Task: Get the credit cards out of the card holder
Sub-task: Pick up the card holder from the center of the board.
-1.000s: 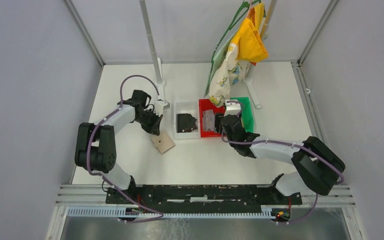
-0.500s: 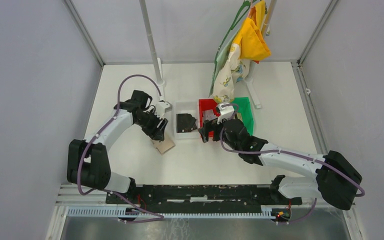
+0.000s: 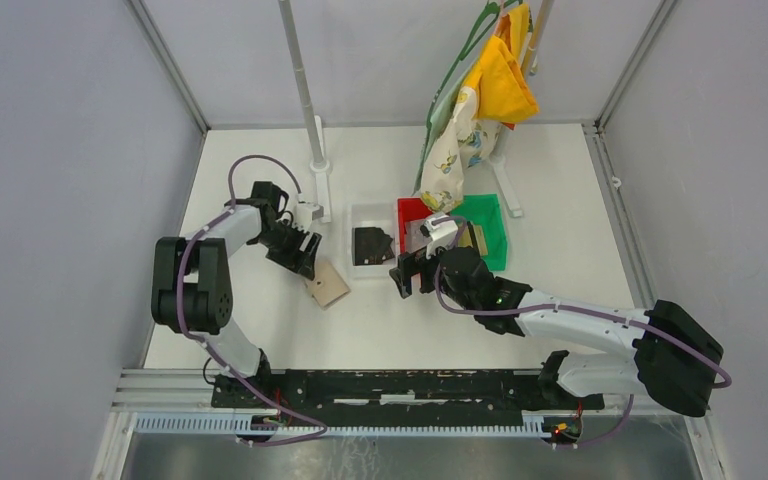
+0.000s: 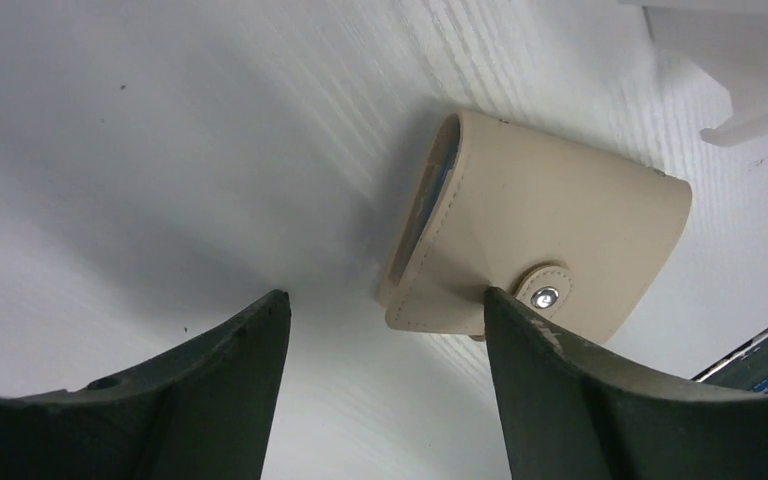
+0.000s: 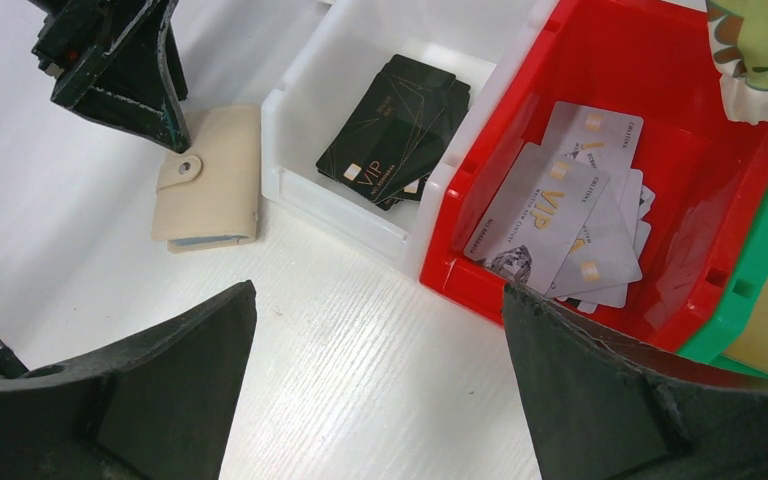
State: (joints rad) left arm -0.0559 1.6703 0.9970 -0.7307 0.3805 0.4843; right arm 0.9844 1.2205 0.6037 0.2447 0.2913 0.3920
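The tan card holder (image 3: 327, 285) lies folded on the white table, its snap tab fastened and a blue-grey panel showing at its edge (image 4: 550, 230) (image 5: 215, 170). My left gripper (image 3: 298, 252) (image 4: 385, 295) hovers open just behind it, with nothing between the fingers. Several pale grey credit cards (image 5: 570, 215) (image 3: 418, 240) lie loose in the red bin (image 5: 660, 90). My right gripper (image 3: 407, 275) (image 5: 378, 288) stands wide open and empty over bare table, in front of the bins.
A white bin (image 5: 300, 150) (image 3: 372, 212) beside the red one holds black cards (image 5: 395, 130). A green bin (image 3: 490, 230) sits to the right. Patterned and yellow cloths (image 3: 480, 90) hang on a rack behind. A white pole (image 3: 305, 100) stands near the left arm.
The left gripper's jaws have opened and its arm has barely moved; the holder stays put. My right gripper opened wider and moved from the red bin toward the front left.
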